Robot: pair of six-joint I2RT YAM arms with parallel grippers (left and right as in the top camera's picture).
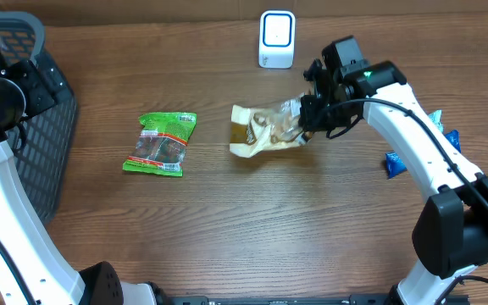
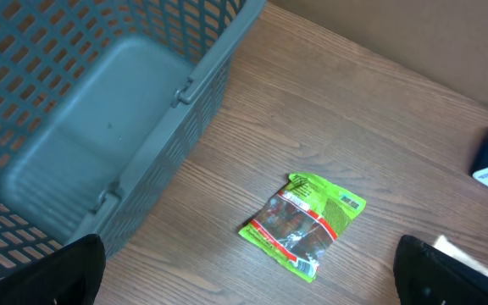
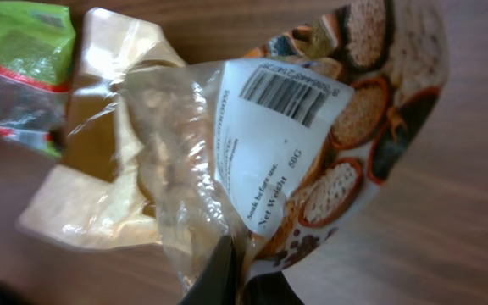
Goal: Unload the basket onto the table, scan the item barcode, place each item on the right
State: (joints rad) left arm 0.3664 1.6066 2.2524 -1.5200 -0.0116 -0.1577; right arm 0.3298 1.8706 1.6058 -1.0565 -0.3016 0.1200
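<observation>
Snack pouch (image 3: 227, 144) hard up against the fingertips, pinched by one crinkled edge in the right end effector (image 1: 306, 127), jaws closed tight on the film. White barcode label (image 3: 285, 95) just ahead of those fingertips, facing the wrist camera, slightly curved over the bulge of the contents. Bulk of pouch trailing away from the end effector over the desk (image 1: 269, 229); cannot tell whether fully lifted clear. White scanner (image 1: 277, 38) near the right end effector, off to one side, apart from the pouch. Blue packets (image 1: 394, 163) back beside its forearm. Left end effector (image 2: 248, 278) spread wide, holding nothing, hovering with basket (image 2: 100, 144) alongside and green packet (image 2: 305, 224) ahead of it on the desk. Step judged: grasp done, presenting not yet done. Next move likely calls for raising pouch, turning wrist so label faces scanner window, keeping film taut enough for bars to read flat.
</observation>
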